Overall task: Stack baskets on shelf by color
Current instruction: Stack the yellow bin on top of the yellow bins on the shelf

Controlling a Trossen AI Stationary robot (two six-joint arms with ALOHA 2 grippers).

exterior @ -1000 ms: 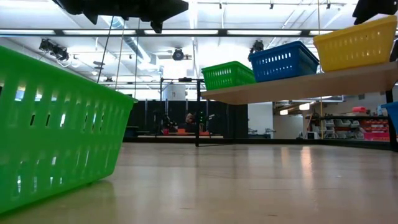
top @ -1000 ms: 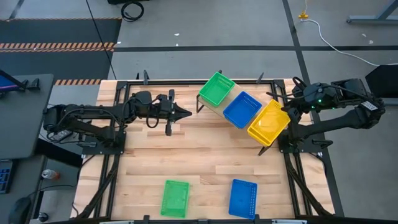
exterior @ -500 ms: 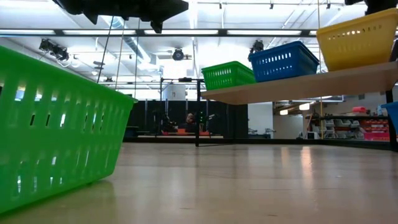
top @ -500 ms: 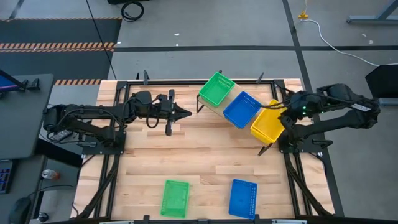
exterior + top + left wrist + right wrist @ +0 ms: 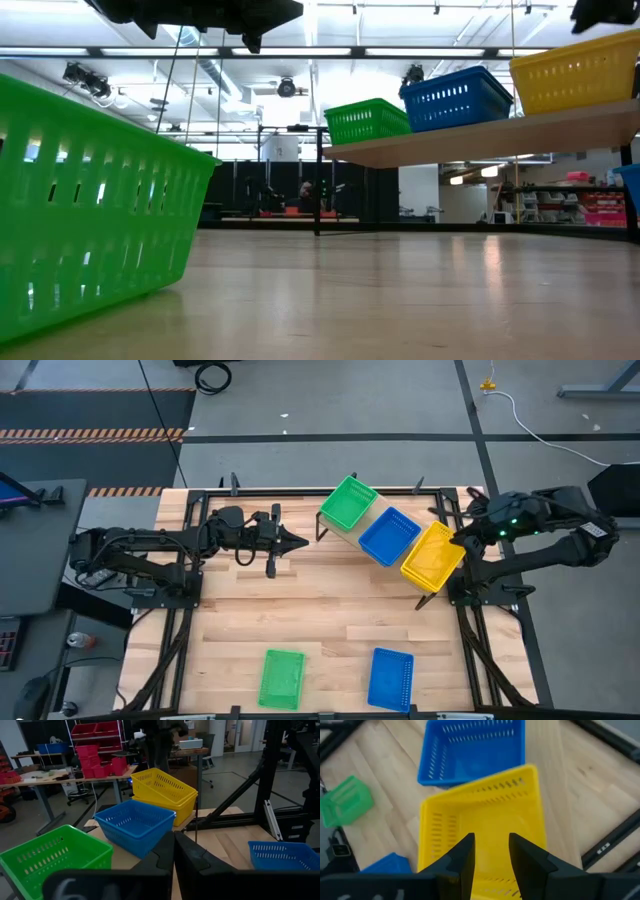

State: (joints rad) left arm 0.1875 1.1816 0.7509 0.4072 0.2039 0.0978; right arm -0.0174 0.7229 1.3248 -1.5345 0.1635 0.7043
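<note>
On the tilted shelf (image 5: 480, 135) sit a green basket (image 5: 348, 502), a blue basket (image 5: 390, 535) and nested yellow baskets (image 5: 433, 555). A loose green basket (image 5: 282, 678) and a loose blue basket (image 5: 390, 678) lie flat near the table's near edge. My right gripper (image 5: 490, 852) is open just above the right end of the yellow baskets (image 5: 485, 825), its fingers apart over the end wall. My left gripper (image 5: 298, 543) is shut and hovers left of the shelf, above the table.
The shelf's thin black legs (image 5: 425, 600) stand on the wooden tabletop (image 5: 300, 610). Black frame rails run along the table's edges. Bare wood lies between the shelf and the two loose baskets. Workshop tables and red bins show beyond the table.
My right gripper dipped toward the yellow baskets and the table's left, then drew back up toward the right edge. The top yellow basket rose slightly half a second ago and now sits lower on the shelf again.
</note>
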